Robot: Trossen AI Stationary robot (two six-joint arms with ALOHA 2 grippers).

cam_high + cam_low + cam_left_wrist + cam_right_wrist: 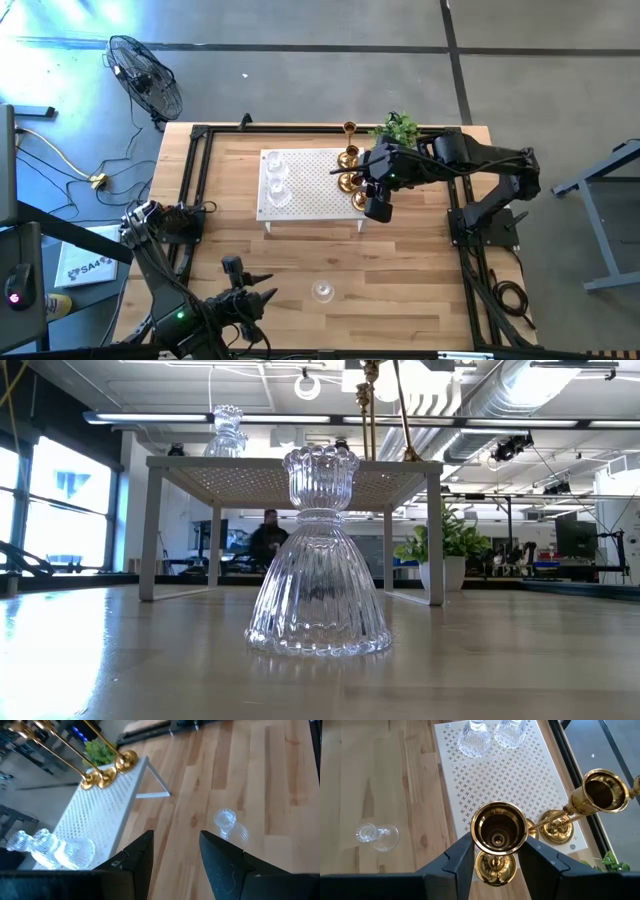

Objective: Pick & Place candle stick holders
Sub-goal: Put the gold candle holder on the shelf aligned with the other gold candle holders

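Three gold candle stick holders stand by their round bases at the right end of the white perforated platform (310, 190). My right gripper (496, 836) (378, 205) is shut on the nearest gold holder (499, 829), which is by the platform's right near corner. Two clear glass holders (475, 737) (510, 732) stand at the platform's left end. A third glass holder (322, 291) (320, 550) stands on its wide base on the wooden table. My left gripper (176, 850) (250, 298) hangs open to its left, near the table's near edge. My right gripper has the gold holder's cup (476, 836), at the top of the stem, between its two fingers. The fingers slant down from the table's right side. The flared rim hides the exact place of contact. The holder is upright, with its base (495, 865) down by the platform's corner.
A small green plant (398, 128) stands past the platform's far right corner. Black rails (195, 200) frame the table top. Bare wood lies between the platform and the near edge. A person (268, 535) sits in the room beyond the table.
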